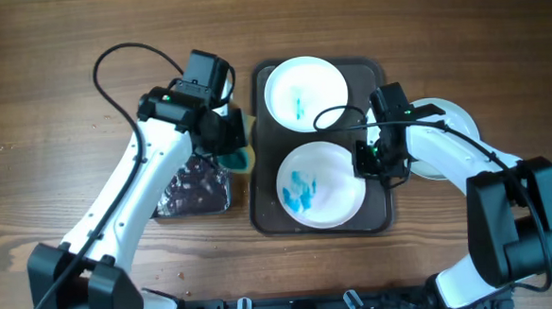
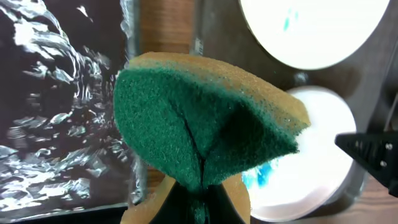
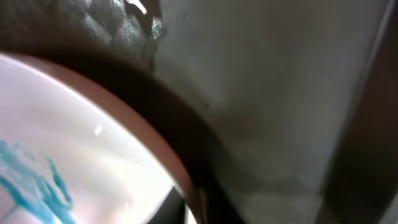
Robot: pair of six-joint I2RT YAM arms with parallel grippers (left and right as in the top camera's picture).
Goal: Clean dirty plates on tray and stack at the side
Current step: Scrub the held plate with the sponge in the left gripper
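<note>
We see the left gripper [image 1: 226, 143] closed on a folded green and yellow sponge [image 2: 205, 124], which it holds above the table [image 1: 48, 138] just beside the left edge of the tray [image 1: 270, 221], near a dark shiny bag [image 1: 195, 189]. On the tray lie two white plates with blue stains, the upper plate [image 1: 306, 91] and the lower plate [image 1: 330, 194]. The right gripper [image 1: 376, 161] is at the right rim of the lower plate, with its jaws nearly shut; another white plate [image 1: 456, 119] lies on the table right of the tray.

Far plate [image 1: 306, 89] and near plate [image 1: 320, 185], white, blue-smeared, flat on dark tray [image 1: 382, 217], third plate [image 1: 456, 117] just beside it.
</note>
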